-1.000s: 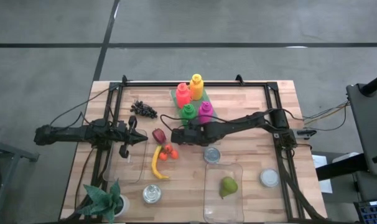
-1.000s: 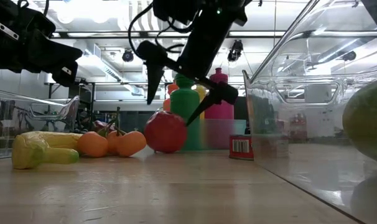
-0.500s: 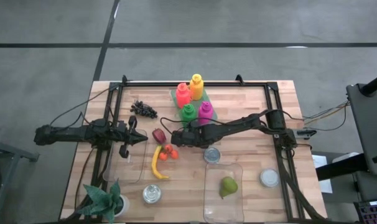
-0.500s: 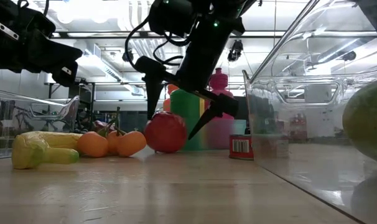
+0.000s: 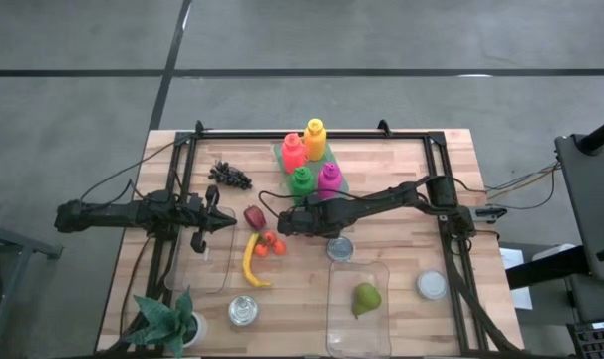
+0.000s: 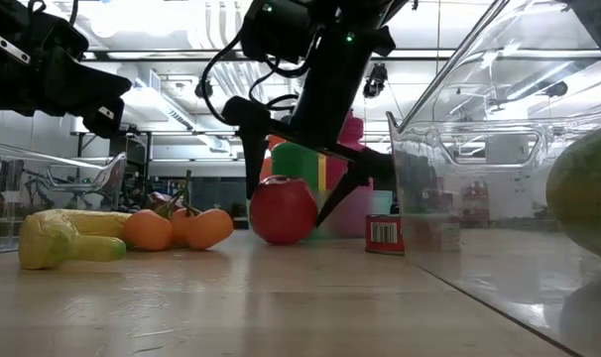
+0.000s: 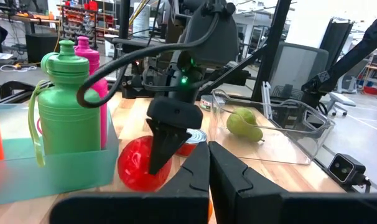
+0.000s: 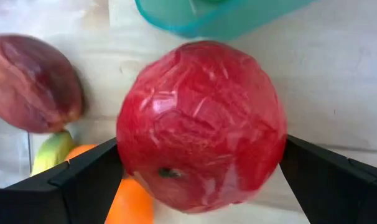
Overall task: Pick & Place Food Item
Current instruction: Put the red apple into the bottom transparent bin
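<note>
Red apple (image 8: 201, 124) between open jaws (right)

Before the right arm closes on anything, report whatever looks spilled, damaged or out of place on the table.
Nothing stands out. The red apple sits intact on the wood between the open fingers of the right tool. The four bottles stand upright in their teal tray, the pear rests in its clear bin, and the left tool waits shut.
</note>
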Tool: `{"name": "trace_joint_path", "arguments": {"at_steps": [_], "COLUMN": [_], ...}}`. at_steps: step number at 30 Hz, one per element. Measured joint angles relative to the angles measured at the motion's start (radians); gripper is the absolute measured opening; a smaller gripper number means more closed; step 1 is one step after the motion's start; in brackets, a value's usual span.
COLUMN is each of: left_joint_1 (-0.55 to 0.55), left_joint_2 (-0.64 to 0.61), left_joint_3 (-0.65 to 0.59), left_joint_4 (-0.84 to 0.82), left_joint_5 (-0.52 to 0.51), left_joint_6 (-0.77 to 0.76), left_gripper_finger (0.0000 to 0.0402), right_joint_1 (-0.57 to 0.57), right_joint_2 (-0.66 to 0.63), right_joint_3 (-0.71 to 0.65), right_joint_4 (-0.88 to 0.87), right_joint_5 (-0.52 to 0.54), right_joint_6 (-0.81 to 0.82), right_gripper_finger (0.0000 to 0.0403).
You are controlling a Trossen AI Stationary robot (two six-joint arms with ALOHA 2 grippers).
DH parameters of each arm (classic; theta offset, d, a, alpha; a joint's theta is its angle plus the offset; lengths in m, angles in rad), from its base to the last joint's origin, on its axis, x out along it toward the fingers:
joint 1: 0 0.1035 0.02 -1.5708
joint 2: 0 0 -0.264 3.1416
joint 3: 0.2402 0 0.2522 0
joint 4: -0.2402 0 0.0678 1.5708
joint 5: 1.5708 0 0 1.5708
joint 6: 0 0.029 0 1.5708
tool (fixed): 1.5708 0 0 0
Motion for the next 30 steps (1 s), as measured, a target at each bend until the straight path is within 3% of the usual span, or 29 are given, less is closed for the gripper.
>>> {"name": "trace_joint_path", "arguments": {"at_steps": [10, 17, 30], "left_joint_1": [0.000, 0.000, 0.000], "left_joint_2": [0.000, 0.000, 0.000], "left_joint_3": [0.000, 0.000, 0.000], "left_joint_4": [0.000, 0.000, 0.000], "left_joint_5": [0.000, 0.000, 0.000], "left_joint_6": [0.000, 0.000, 0.000], "left_gripper_finger": [0.0001, 0.0001, 0.0001], "right_joint_1": [0.006, 0.014, 0.012], "right_joint_2": [-0.006, -0.007, -0.007], "right_joint_3": [0.000, 0.000, 0.000], "right_joint_4": [-0.033, -0.035, -0.039], "right_joint_5": [-0.011, 0.090, 0.135], "right_joint_6": [-0.028, -0.080, -0.110], "right_gripper_finger": [0.0400, 0.0400, 0.0400]}}
